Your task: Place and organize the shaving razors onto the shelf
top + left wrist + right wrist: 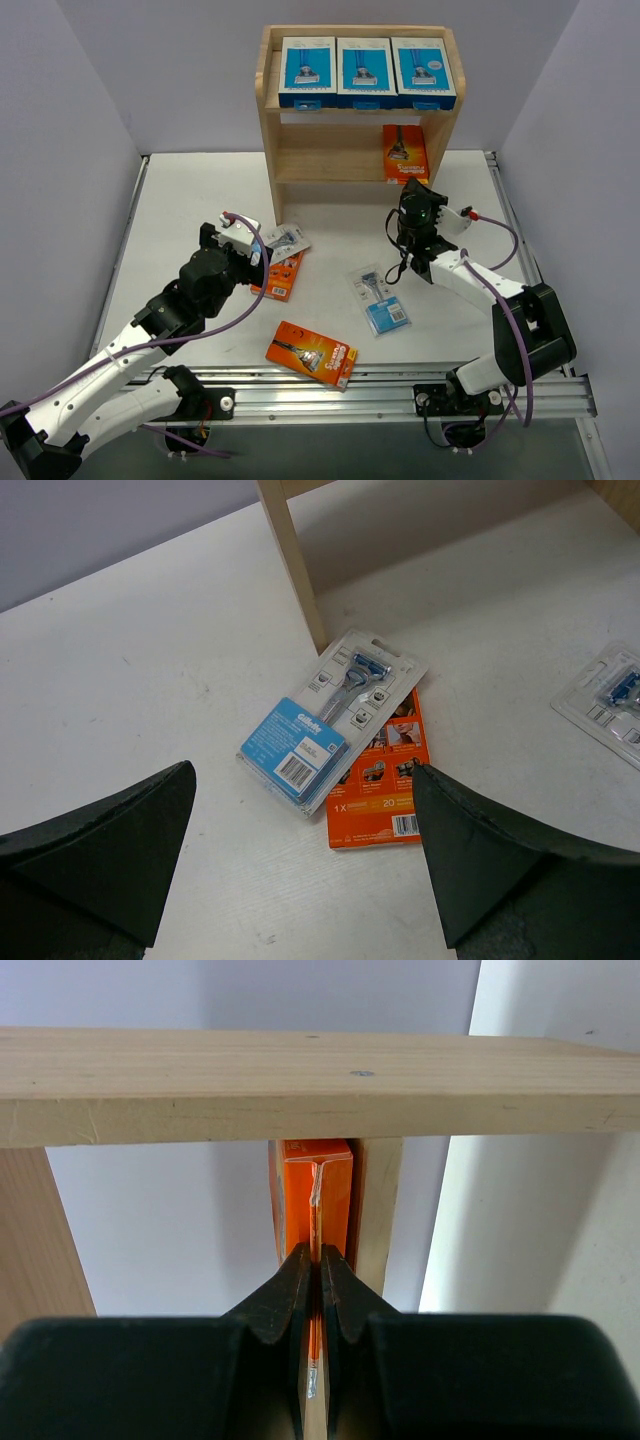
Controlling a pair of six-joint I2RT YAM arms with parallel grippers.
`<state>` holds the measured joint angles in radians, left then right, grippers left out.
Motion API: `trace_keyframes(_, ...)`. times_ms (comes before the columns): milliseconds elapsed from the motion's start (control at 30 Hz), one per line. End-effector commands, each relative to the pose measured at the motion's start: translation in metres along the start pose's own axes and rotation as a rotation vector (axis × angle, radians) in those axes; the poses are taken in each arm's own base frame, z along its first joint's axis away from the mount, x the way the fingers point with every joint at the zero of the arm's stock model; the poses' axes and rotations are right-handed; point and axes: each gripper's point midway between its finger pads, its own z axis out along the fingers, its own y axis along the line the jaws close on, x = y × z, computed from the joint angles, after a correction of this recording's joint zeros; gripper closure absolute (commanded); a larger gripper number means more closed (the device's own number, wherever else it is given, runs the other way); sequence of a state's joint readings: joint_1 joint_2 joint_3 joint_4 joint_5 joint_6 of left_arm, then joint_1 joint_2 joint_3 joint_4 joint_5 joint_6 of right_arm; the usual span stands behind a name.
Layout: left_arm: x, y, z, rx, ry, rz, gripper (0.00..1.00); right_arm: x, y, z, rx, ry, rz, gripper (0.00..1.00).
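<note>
Right gripper (318,1252) pinches an orange razor box (315,1195) on the wooden shelf (275,140) — left gripper (302,771) gapes above a blister-card razor (325,725).

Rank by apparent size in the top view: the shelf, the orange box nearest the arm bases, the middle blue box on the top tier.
1. shelf, clearly largest.
2. orange box and middle blue box: about alike; the blue one sits higher, nearer the camera, so I won't rank them.

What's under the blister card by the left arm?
An orange razor box, only its lower right side showing; the blister card lies across the rest, so that part is unseen.
</note>
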<state>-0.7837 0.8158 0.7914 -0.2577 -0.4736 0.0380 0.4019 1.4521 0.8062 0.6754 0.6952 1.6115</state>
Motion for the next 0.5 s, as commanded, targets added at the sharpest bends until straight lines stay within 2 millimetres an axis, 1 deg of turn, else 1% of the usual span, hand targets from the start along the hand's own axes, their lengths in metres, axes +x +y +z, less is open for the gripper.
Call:
trace_keyframes(0, -0.0161, -0.0023, 0.0008, 0.007, -0.058, -0.031, 0.02, -0.012, 0.0191, 0.0055, -0.039, -0.061, 0.044, 1.0)
trace_keyframes(200, -0.0154, -0.0021, 0.0011, 0.005, -0.055, -0.028, 0.02, -0.0109, 0.0199, 0.0076, -0.041, -0.054, 0.043, 1.0)
trace_keyframes(467, -0.0157, -0.0017, 0.0008, 0.004, -0.057, -0.029, 0.02, -0.009, 0.0163, 0.0103, -0.037, -0.045, 0.04, 1.0)
